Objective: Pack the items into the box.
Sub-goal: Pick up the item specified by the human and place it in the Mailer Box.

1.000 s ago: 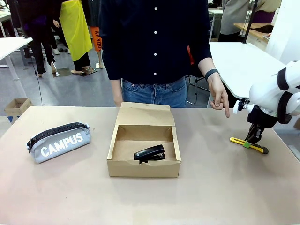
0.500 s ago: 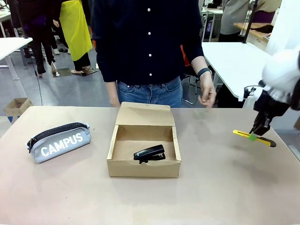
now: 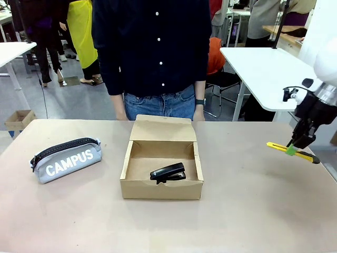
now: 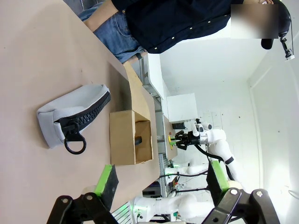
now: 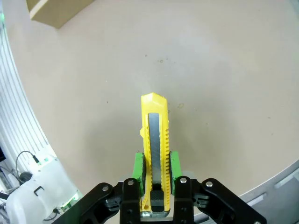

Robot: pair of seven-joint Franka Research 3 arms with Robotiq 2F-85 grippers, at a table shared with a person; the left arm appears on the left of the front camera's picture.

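The yellow utility knife (image 5: 153, 126) is clamped inside the right claw (image 5: 155, 166).

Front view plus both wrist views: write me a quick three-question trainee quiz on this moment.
1. True or false: the stapler lies inside the box.
2. What does the right hand grip? A) the stapler B) the utility knife C) nothing
3. Fill in: the left hand has its jaws ____.

Key: 1 true; 2 B; 3 open.
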